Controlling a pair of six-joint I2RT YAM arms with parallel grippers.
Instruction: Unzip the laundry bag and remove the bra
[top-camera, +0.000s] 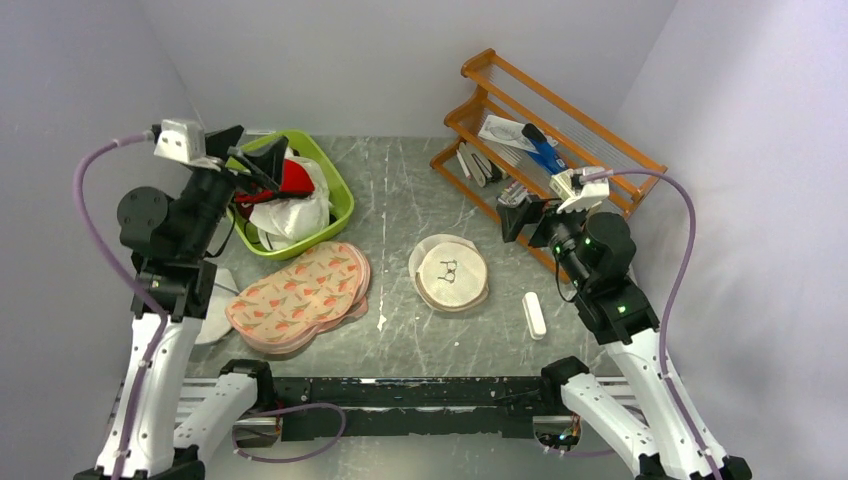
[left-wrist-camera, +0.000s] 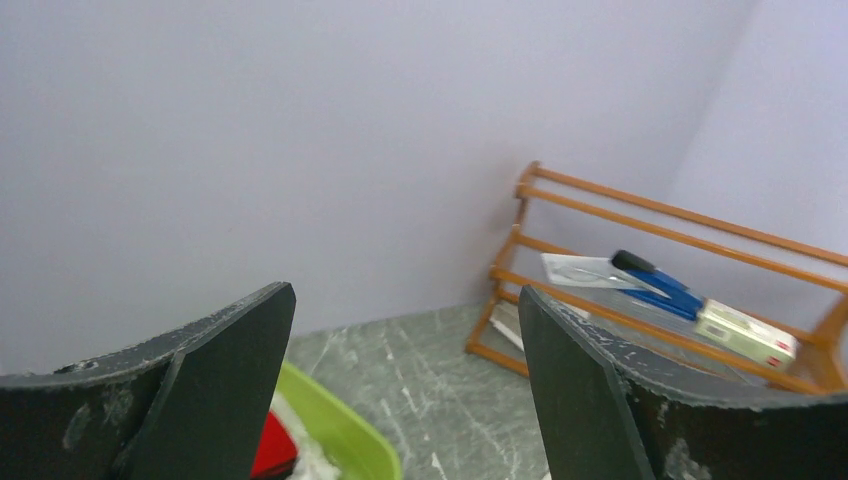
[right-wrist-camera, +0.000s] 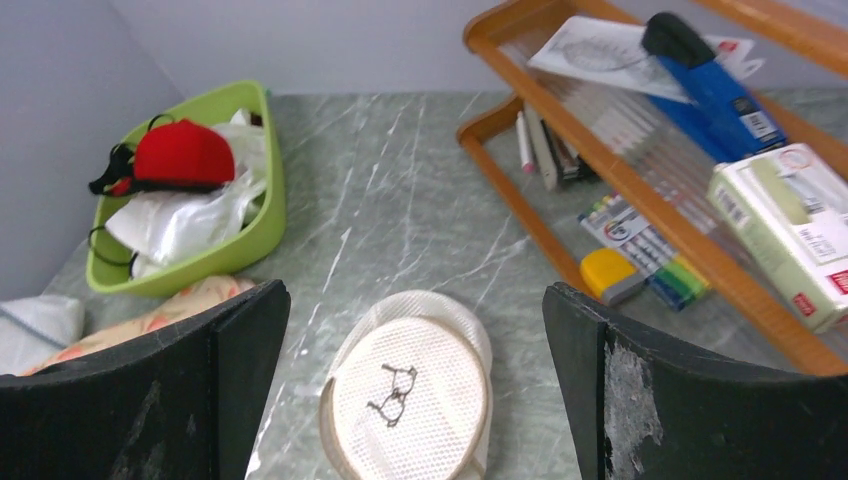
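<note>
Top view, laundry bag: the laundry bag (top-camera: 452, 272) lies flat on the tabletop (top-camera: 400, 190), about midway between the two arms, with its drawn face up. Neither pincer touches it.
Top view, bra: the bra (top-camera: 294, 177) shows red on top of white things in the green basin (top-camera: 345, 197) at the far left, well apart from the bag.
Top view, left pincer: the left pincer (top-camera: 248, 150) hangs over the basin's left side, spread and carrying nothing.
Top view, right pincer: the right pincer (top-camera: 520, 213) is raised near the wooden rack (top-camera: 480, 62), to the right of the bag. Its gap is hard to read from here.
Top view, rest: fruit-printed pads (top-camera: 300, 295) lie left of the bag and a white stick-shaped thing (top-camera: 534, 315) to its right.
Left wrist view: the fingers (left-wrist-camera: 200, 400) stand wide apart with nothing held between them. A sliver of the red bra and the basin's rim show low down.
Right wrist view: the fingers (right-wrist-camera: 200, 390) stand wide apart and empty. The bag lies below, between them, and the bra is in the basin at far left.
Zip: the bag's far edge looks doubled, perhaps an opened flap. The zipper itself is too small to tell.
Progress: the bra is out of the bag and both pincers are empty, so the task looks essentially finished. At most the arms need to draw back.
</note>
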